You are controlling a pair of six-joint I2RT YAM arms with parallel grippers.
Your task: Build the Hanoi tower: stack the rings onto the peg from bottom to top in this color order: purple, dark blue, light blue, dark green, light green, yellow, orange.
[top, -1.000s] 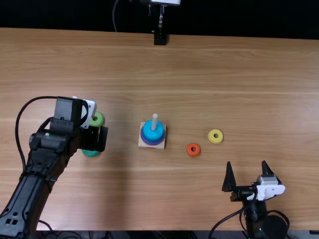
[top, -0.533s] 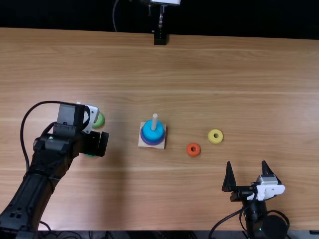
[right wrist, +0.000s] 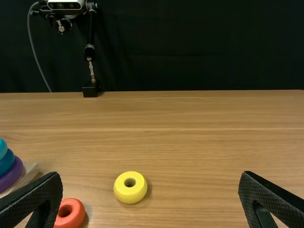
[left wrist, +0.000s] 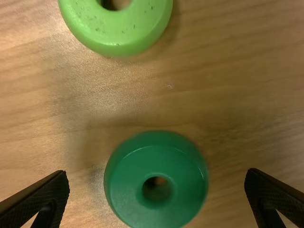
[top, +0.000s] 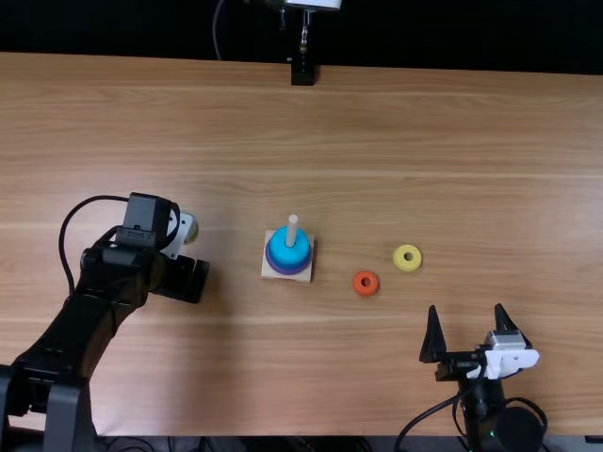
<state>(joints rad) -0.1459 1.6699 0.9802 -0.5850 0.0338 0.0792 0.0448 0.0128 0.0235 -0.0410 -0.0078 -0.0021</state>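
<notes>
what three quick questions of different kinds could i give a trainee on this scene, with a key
1. Which ring is uppermost on the peg: a) dark blue, b) light blue, or c) purple?
2. True or false: in the left wrist view, the left gripper is open and the dark green ring shows between its fingers.
3. Fill in: in the top view, the two loose rings right of the peg are the yellow ring and the ____ one.

Key: 1 b; 2 true; 3 orange.
</notes>
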